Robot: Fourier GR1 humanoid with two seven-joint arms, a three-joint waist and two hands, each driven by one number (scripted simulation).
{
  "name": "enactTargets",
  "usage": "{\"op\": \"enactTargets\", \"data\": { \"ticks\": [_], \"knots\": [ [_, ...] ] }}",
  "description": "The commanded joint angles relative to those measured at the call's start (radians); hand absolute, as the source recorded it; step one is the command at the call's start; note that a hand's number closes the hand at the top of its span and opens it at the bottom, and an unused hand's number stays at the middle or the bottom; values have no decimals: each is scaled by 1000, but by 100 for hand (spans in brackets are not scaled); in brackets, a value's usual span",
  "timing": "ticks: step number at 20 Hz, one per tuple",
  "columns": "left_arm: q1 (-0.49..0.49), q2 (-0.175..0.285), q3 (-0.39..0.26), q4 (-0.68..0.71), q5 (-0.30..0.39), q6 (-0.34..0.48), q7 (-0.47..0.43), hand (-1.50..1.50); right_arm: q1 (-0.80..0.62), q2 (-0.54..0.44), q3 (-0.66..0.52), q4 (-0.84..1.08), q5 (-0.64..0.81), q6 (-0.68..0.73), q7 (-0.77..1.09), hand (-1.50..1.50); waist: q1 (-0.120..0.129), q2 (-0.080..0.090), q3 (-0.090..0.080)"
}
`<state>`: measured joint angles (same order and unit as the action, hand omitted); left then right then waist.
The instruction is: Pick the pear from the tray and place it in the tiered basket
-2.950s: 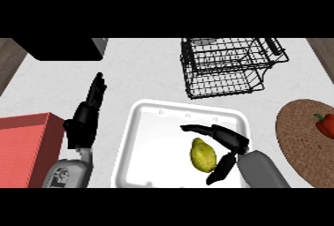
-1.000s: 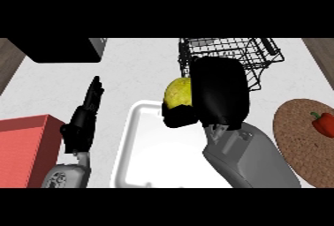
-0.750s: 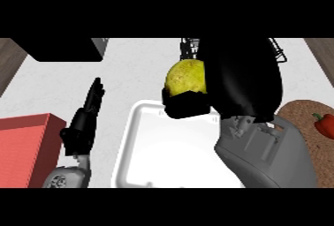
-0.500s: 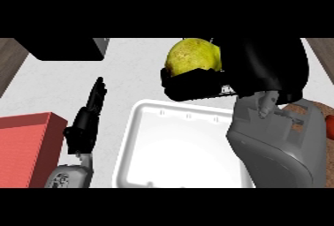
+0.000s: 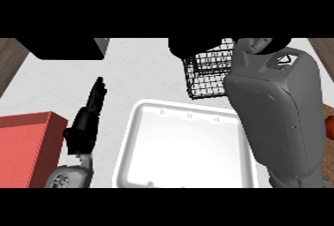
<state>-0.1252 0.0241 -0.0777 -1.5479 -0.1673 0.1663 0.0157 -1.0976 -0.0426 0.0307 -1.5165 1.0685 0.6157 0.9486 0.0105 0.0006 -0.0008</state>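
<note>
The white tray (image 5: 183,150) lies in the middle of the counter with nothing showing in it. The black wire tiered basket (image 5: 207,75) stands behind it, partly hidden by my right forearm (image 5: 274,114). That forearm rises steeply over the tray's right side. My right hand (image 5: 195,45) shows only as a dark shape at the view's top edge, above the basket. The pear is out of sight. My left hand (image 5: 88,119) rests open, edge-on, left of the tray.
A red box (image 5: 26,150) sits at the lower left beside my left hand. A black block (image 5: 65,47) stands at the back left. A sliver of a brown placemat (image 5: 328,118) shows at the right edge.
My right arm lifted the pear off the tray and carried it up and back over the basket. Hand and pear have since passed beyond the top edge. The left hand stayed still.
</note>
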Motion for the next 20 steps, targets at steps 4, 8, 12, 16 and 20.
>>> {"op": "enactTargets", "data": {
  "ticks": [4,8,12,16,20],
  "knots": [
    [30,21,12,-35,28,-36,8,0,-46,-97,-44,213,61,-124,-93,150,3,1,0],
    [-45,0,7,-8,0,-7,49,0,-27,-120,-34,325,95,-198,-161,150,1,2,1],
    [-44,14,8,-72,-17,0,112,0,-8,-162,-46,387,99,-235,-225,150,-1,1,1],
    [-25,-14,-12,-17,-26,12,32,0,-5,-93,-208,397,6,-357,-136,-150,-1,3,1],
    [-15,8,18,-13,0,-9,21,0,27,-56,-238,449,-42,-480,-210,-150,4,4,1]
  ]
}}
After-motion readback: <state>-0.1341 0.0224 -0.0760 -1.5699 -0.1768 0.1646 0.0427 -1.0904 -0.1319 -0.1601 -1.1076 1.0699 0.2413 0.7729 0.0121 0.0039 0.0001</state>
